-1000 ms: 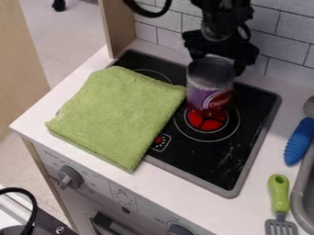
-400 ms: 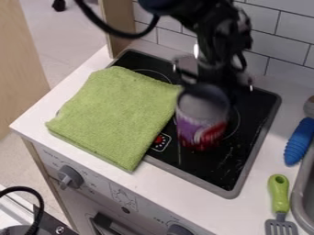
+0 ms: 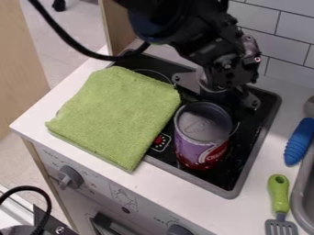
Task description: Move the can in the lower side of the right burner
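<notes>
My tool [image 3: 215,93], one: fingers spread wide.
Positioned just behind can [image 3: 201,135], upright, ungripped; contact: cannot tell.

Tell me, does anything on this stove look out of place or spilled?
The green cloth looks out of place: it lies over the stovetop's left side, partly covering a burner. The can stands upright, and I see no spill.
</notes>
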Tool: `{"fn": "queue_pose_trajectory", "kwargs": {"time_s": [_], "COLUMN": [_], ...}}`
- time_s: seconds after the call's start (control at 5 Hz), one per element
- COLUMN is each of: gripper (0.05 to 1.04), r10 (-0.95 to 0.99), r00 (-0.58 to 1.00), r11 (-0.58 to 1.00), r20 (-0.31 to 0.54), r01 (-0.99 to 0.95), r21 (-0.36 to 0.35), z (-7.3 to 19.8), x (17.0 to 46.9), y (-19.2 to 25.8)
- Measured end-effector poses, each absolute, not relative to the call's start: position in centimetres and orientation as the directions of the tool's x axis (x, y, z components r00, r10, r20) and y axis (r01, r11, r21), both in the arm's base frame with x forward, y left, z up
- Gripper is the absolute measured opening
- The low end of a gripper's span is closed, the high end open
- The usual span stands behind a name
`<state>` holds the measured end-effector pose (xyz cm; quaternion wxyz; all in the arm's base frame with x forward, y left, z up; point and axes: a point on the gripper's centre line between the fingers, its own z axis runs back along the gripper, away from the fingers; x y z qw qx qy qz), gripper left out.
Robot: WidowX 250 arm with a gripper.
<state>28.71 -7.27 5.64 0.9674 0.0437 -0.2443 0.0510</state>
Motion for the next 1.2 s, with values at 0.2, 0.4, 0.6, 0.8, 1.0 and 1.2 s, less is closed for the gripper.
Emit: {"fn": "queue_pose_trajectory", "kwargs": {"time_s": [0.2, 0.4, 0.6, 0.8, 1.0, 1.2], "gripper": [0.999, 0.999, 0.999, 0.999, 0.999, 0.999], "r10": [0.113, 0.159, 0.271, 0.379, 0.455, 0.514], "r00": [0.885, 0.869, 0.824, 0.793, 0.790, 0.795], "r11": [0.987, 0.977, 0.939, 0.888, 0.838, 0.811], "r20": [0.451, 0.468, 0.498, 0.477, 0.411, 0.324], "r01": [-0.151, -0.206, -0.340, -0.457, -0.536, -0.573], "r21": [0.049, 0.050, 0.053, 0.054, 0.103, 0.118], "z": [5.8, 6.8, 8.9, 10.1, 9.9, 10.2], "x": [28.4, 29.7, 32.3, 33.9, 32.8, 30.5], "y": [-7.2, -5.9, -3.6, -1.4, 2.0, 5.3]}}
